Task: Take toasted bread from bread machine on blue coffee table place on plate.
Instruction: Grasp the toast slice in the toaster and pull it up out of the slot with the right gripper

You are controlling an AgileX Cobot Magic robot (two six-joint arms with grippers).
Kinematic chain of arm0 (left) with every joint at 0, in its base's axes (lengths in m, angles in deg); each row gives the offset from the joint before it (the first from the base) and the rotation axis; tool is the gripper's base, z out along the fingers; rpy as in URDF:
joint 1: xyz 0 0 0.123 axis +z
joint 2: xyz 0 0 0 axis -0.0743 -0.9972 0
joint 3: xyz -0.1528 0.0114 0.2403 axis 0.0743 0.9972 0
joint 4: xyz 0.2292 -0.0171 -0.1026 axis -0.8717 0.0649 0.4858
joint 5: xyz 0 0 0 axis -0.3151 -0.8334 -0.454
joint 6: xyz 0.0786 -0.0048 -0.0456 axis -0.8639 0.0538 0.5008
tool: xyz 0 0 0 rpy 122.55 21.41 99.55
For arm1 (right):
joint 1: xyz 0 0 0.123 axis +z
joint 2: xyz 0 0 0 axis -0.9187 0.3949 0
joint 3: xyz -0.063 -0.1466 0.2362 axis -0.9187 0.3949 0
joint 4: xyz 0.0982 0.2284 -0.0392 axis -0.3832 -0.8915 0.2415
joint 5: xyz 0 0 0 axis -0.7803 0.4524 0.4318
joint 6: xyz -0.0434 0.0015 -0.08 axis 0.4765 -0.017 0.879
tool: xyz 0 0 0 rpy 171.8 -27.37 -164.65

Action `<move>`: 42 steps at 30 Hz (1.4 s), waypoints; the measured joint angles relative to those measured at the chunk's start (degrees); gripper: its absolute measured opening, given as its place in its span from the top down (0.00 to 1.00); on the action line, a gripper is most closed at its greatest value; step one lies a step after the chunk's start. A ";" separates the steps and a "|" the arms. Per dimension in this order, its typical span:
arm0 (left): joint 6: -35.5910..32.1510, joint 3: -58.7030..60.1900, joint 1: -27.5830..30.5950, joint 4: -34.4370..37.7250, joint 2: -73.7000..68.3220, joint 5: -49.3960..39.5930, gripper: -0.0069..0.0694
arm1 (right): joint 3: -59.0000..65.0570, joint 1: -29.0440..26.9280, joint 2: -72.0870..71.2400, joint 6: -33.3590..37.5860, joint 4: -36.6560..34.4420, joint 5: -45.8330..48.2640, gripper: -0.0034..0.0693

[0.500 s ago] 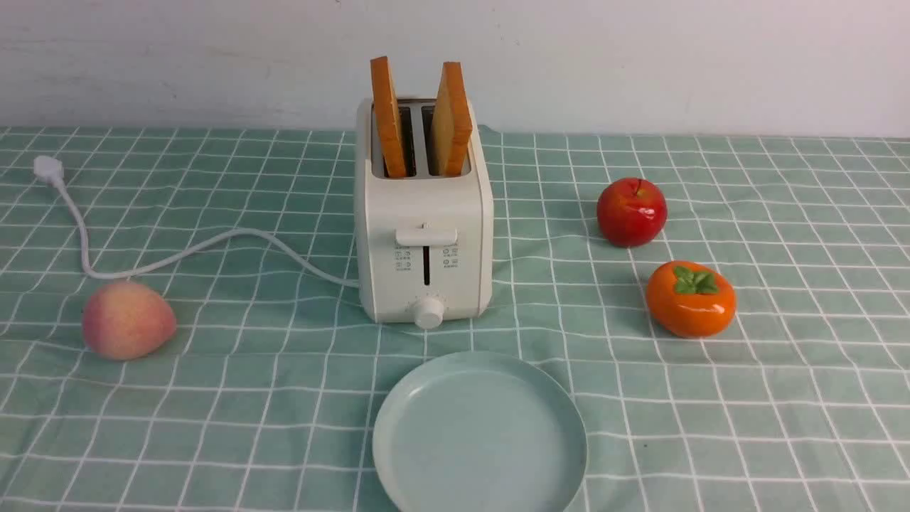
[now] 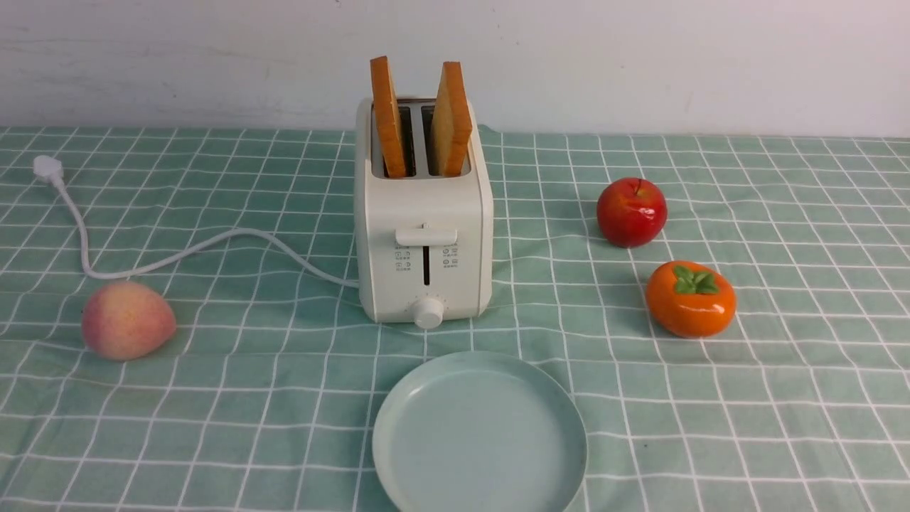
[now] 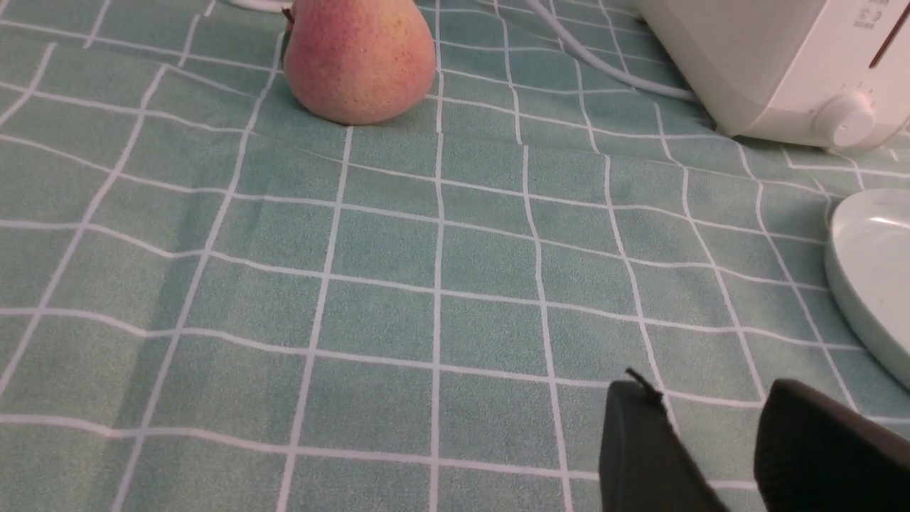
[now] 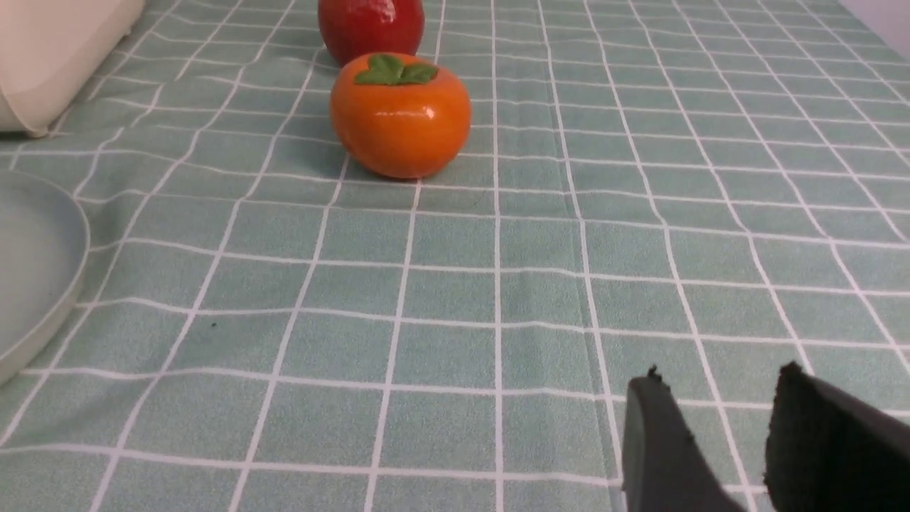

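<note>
The cream-white bread machine (image 2: 424, 235) stands mid-table on the teal checked cloth of the blue coffee table (image 2: 782, 398). Two slices of toasted bread stick up from its slots, one on the left (image 2: 388, 117) and one on the right (image 2: 452, 119). The pale blue-green plate (image 2: 480, 434) lies bare in front of it. No arm shows in the front view. My left gripper (image 3: 711, 398) hovers low over bare cloth, jaws apart with nothing between them, the plate's rim (image 3: 871, 284) beside it. My right gripper (image 4: 718, 387) is likewise open over bare cloth.
A peach (image 2: 126, 320) lies at the left, next to the white cord (image 2: 185, 252) and its plug (image 2: 48, 169). A red apple (image 2: 631, 211) and an orange persimmon (image 2: 690, 298) sit to the right of the bread machine. A white wall runs along the table's far edge.
</note>
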 joint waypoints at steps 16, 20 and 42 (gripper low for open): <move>0.00 0.00 0.00 4.18 0.00 17.28 0.60 | 0.01 0.00 0.00 -5.78 -7.76 -18.32 0.62; 0.37 0.03 0.00 4.73 0.00 22.23 0.60 | 0.01 0.00 0.00 -5.92 -8.00 -22.58 0.62; 18.86 -47.30 0.00 3.98 -36.15 2.83 0.60 | -51.16 0.00 37.93 -21.91 -7.99 2.31 0.62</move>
